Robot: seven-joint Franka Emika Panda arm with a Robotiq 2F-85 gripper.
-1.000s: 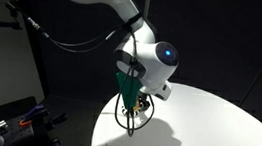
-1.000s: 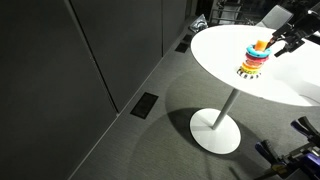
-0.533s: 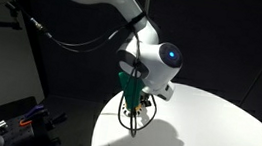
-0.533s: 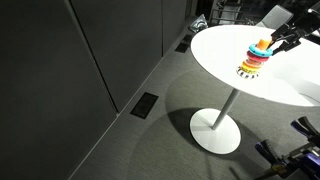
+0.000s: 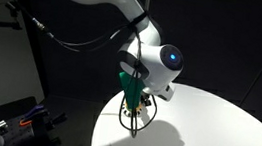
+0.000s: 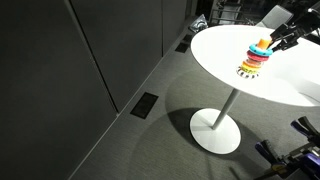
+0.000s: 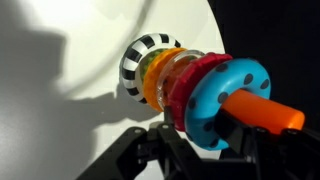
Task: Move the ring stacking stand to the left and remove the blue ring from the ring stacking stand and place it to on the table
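The ring stacking stand (image 7: pixel 143 66) fills the wrist view lying sideways in the picture: striped base, yellow and orange rings, a red ring, then the blue ring (image 7: pixel 215 95) under the orange top (image 7: pixel 265 112). My gripper (image 7: pixel 212 138) has its dark fingers (image 7: pixel 177 135) pressed on the blue ring's rim, one at the red-blue seam and one by the orange top. In both exterior views the stand (image 6: pixel 254 60) (image 5: pixel 142 107) stands upright on the white table (image 6: pixel 215 55), with the gripper (image 6: pixel 272 43) at its top from the side.
The round table (image 5: pixel 214 134) stands on a single pedestal foot (image 6: pixel 215 130) over grey carpet. Dark wall panels lie beyond it. A black cable (image 5: pixel 69 43) hangs along my arm, and equipment (image 5: pixel 20 115) sits on the floor near the table's edge.
The fingers have drawn in from wide open onto the blue ring. The arm and the stand have barely shifted.
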